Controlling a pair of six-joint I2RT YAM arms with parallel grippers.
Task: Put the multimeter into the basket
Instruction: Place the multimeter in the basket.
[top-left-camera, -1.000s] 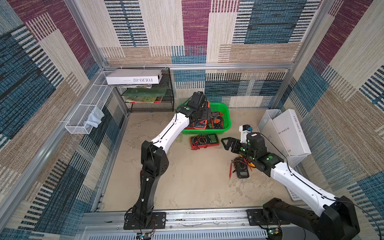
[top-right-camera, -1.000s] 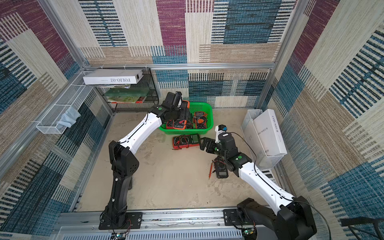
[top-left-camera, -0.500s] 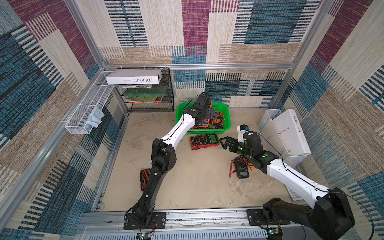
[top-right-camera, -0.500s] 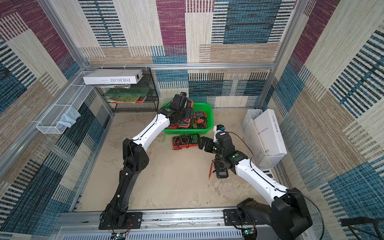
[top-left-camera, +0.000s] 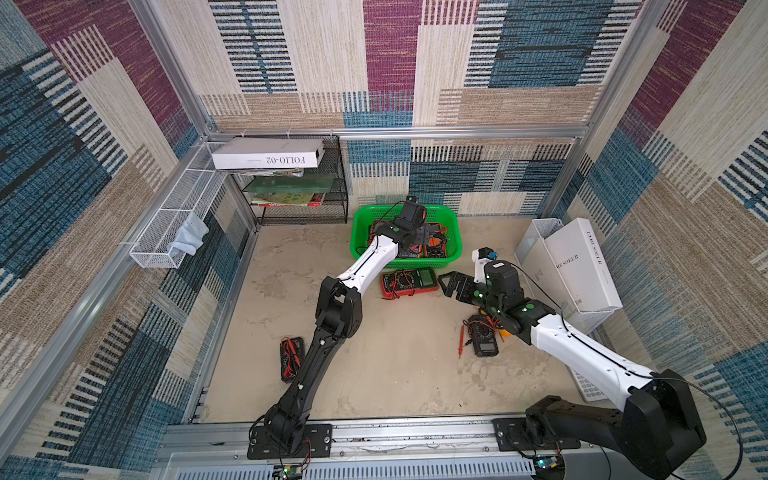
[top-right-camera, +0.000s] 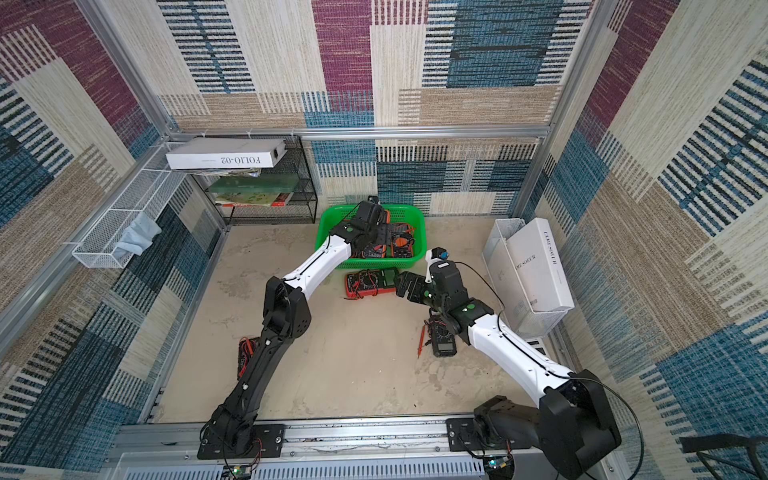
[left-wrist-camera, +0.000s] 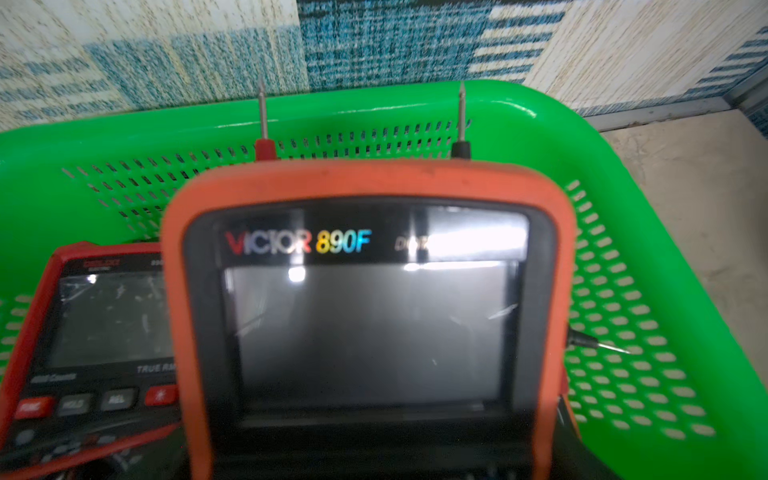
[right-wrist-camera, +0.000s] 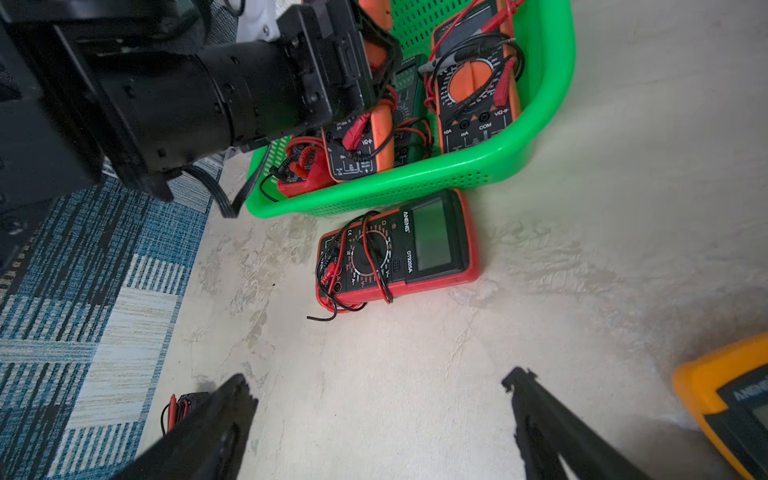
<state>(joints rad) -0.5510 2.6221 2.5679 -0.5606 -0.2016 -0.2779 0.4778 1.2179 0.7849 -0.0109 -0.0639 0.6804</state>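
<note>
**Top views.** My left arm reaches across the beige surface (top-left-camera: 395, 374) to the bright green slotted plastic basket (top-left-camera: 415, 263) (top-right-camera: 382, 262), which stands at the back, near the black mesh shelf rack (top-left-camera: 340, 183). The left fingers (top-left-camera: 422, 237) (top-right-camera: 376, 239) are over the inside of the basket, above several meters lying in it. The right fingers (top-left-camera: 457, 289) (top-right-camera: 409, 286) hang well above the surface, just beside a red-cased multimeter with wound leads (top-left-camera: 409, 282) (top-right-camera: 370, 282). That meter lies flat in front of the basket's near wall. A black multimeter (top-left-camera: 482, 338) lies by the right forearm.

**Left wrist.** No fingers show here. An orange-cased multimeter marked VICTOR 890F (left-wrist-camera: 365, 311) fills the frame, screen toward the camera, inside the basket's (left-wrist-camera: 374, 108) outline. Two probe tips stick out past its top end toward the far wall. A second red meter with a row of buttons (left-wrist-camera: 83, 332) lies beside it in the basket.

**Right wrist.** The left fingers (right-wrist-camera: 365, 50) are closed on the sides of the orange-cased multimeter (right-wrist-camera: 359, 145). Its socket end is down among the other meters in the basket (right-wrist-camera: 395, 187). I cannot tell whether it rests on them. The right fingers (right-wrist-camera: 216, 428) are spread wide with nothing between them and bare surface below. The red-cased multimeter (right-wrist-camera: 395, 253) lies ahead of them, apart. The corner of a yellow-cased multimeter (right-wrist-camera: 727, 399) shows at the frame edge.
</note>
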